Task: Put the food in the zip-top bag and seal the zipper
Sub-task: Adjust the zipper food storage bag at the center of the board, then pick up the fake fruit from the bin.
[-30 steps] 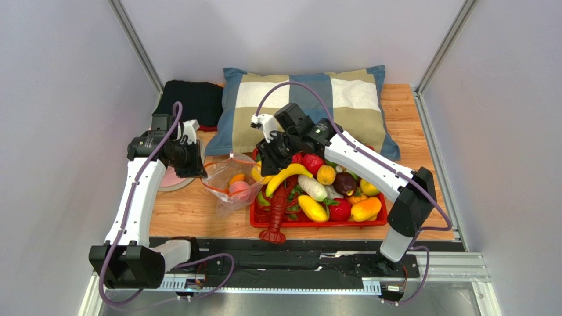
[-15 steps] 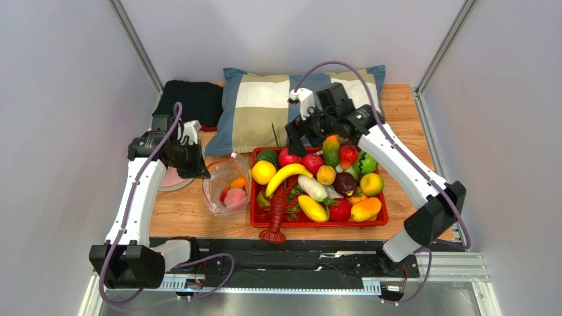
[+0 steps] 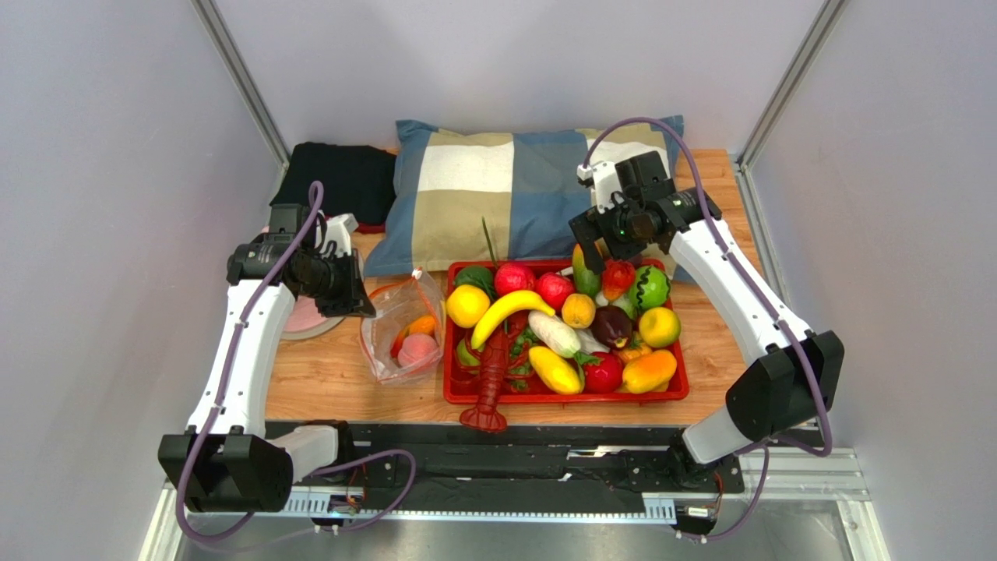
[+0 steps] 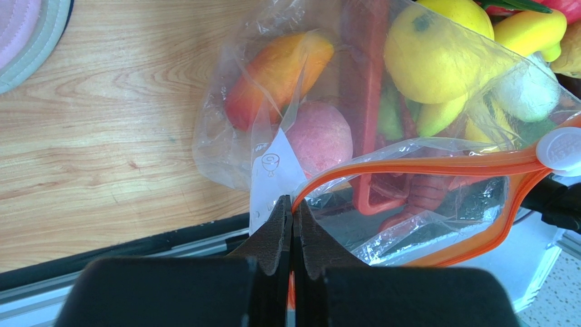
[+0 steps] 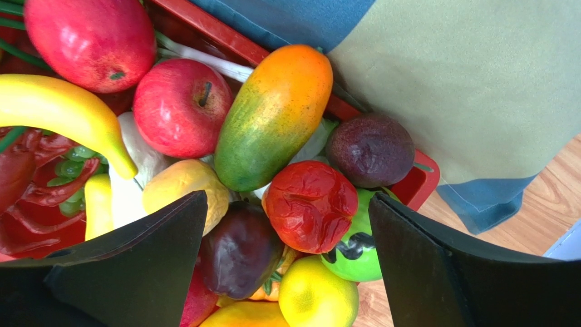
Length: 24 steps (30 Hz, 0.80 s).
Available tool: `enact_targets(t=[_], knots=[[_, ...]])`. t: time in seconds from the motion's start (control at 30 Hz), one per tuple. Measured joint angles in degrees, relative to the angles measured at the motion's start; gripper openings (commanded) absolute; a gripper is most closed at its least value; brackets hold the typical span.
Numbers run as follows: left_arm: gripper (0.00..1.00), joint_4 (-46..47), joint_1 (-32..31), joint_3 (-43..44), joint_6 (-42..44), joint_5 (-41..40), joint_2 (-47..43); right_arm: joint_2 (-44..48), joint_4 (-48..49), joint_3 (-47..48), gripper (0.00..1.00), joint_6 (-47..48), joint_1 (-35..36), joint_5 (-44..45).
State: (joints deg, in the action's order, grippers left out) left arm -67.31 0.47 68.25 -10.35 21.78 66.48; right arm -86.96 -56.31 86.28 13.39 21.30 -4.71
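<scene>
The clear zip-top bag [image 3: 404, 333] lies left of the red tray, with a pink peach [image 4: 319, 136] and an orange-red fruit [image 4: 273, 75] inside. My left gripper [image 3: 351, 298] is shut on the end of its orange-red zipper [image 4: 423, 165] and holds the mouth up and open. My right gripper [image 3: 591, 240] is open and empty, hovering over the tray's back right. Below it lie an orange-green mango [image 5: 276, 116], a wrinkled red tomato [image 5: 310, 204] and a dark purple fruit [image 5: 239, 248]. The yellow banana [image 3: 509, 313] lies in the tray.
The red tray [image 3: 562, 395] holds several toy foods, and a red lobster [image 3: 492, 374] hangs over its front left edge. A checked pillow [image 3: 527, 175] lies behind the tray. Black cloth [image 3: 339, 175] sits at the back left. A pink hat [image 3: 307, 316] lies under my left arm.
My right arm has swung from beside the bag's mouth to the right and back, over the tray's back right corner. The left gripper has kept its hold on the bag.
</scene>
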Motion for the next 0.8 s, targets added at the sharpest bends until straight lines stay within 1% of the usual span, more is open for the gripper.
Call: enact_targets(t=[0.17, 0.47, 0.57, 0.6, 0.67, 0.7, 0.77, 0.8], knots=[[0.0, 0.0, 0.0, -0.1, 0.0, 0.2, 0.0, -1.9, 0.9, 0.0, 0.92, -0.5, -0.2, -0.2], [0.0, 0.0, 0.0, -0.1, 0.0, 0.2, -0.9, -12.2, 2.4, 2.3, 0.89, -4.1, -0.2, -2.1], [0.0, 0.0, 0.0, -0.2, 0.0, 0.1, -1.4, -14.3, 2.5, 3.5, 0.84, -5.3, -0.2, -2.6], [0.0, 0.0, 0.0, -0.3, 0.0, 0.1, -1.4, -14.7, 2.4, 3.8, 0.79, -5.7, -0.2, -2.8], [0.0, 0.0, 0.0, -0.3, 0.0, 0.1, -1.4, -15.1, 2.5, 4.4, 0.73, -6.3, -0.2, -3.2], [0.0, 0.0, 0.0, -0.3, 0.0, 0.0, -1.4, -15.2, 2.4, 4.7, 0.67, -6.6, -0.2, -3.5], [0.0, 0.0, 0.0, -0.3, 0.0, 0.0, -1.4, -15.2, 2.4, 5.2, 0.59, -7.4, -0.2, -4.0], [0.0, 0.0, 0.0, -0.3, 0.0, 0.0, -1.4, -15.2, 2.5, 5.5, 0.51, -7.8, -0.2, -4.4]])
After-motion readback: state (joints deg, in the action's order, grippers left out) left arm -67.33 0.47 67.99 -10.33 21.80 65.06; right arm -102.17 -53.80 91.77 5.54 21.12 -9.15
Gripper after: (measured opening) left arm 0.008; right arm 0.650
